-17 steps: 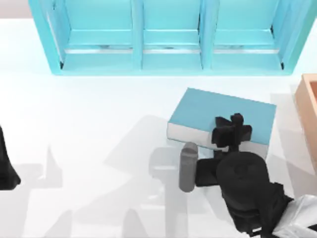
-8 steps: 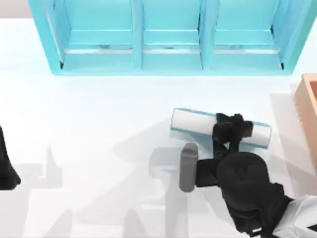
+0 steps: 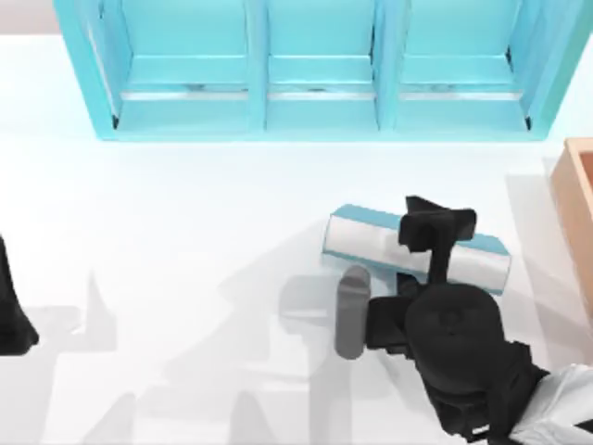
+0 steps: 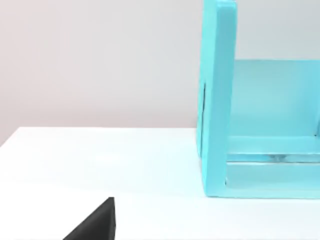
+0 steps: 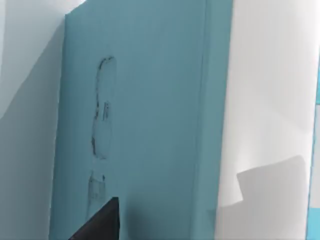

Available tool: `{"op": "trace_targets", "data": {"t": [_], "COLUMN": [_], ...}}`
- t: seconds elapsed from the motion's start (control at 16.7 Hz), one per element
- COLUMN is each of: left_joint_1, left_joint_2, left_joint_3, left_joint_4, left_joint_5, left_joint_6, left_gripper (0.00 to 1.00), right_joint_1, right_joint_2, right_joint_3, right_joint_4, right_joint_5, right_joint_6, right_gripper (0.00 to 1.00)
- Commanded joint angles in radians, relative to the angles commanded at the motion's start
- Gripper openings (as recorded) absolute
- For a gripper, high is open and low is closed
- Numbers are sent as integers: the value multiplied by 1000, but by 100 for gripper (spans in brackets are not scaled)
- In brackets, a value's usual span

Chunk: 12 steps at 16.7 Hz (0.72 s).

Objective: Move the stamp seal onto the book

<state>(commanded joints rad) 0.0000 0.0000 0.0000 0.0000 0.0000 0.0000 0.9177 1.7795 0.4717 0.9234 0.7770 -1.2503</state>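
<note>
Change: over the last second the thick teal-blue hardcover book (image 3: 415, 243) tipped up from lying flat; it now stood on edge, white page edges facing up, right of centre on the white table (image 3: 185, 232).
Right gripper (image 3: 439, 225): hung over the book's upper edge; whether its claw was wide or narrow, I could not tell.
Stamp seal: the small orange-brown block was not visible to me.
Left arm (image 3: 11, 306): parked at the table's left edge.
Meaning: the book offered no flat cover for the seal; I judged the task set back.
Behind: a turquoise shelf unit (image 3: 315, 69) stood along the far side.
</note>
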Motion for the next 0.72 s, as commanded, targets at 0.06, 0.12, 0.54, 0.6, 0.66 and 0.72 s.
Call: {"op": "trace_targets", "data": {"t": [0.06, 0.12, 0.54, 0.6, 0.66, 0.72], "left_joint_1": [0, 0, 0, 0, 0, 0], "left_joint_2": [0, 0, 0, 0, 0, 0], "left_joint_3": [0, 0, 0, 0, 0, 0], "left_joint_4": [0, 0, 0, 0, 0, 0], "left_joint_5": [0, 0, 0, 0, 0, 0], "left_joint_6": [0, 0, 0, 0, 0, 0], "left_gripper": [100, 100, 100, 100, 100, 100], "right_joint_1": [0, 0, 156, 207, 263, 320], "right_joint_2": [0, 0, -43, -60, -79, -99], "right_joint_3": [0, 0, -8, -11, -15, -18], "right_joint_4": [0, 0, -161, -221, -289, -363], "right_joint_5": [0, 0, 100, 131, 165, 200], "right_joint_6": [0, 0, 163, 220, 281, 344], "right_gripper": [100, 100, 100, 100, 100, 100]}}
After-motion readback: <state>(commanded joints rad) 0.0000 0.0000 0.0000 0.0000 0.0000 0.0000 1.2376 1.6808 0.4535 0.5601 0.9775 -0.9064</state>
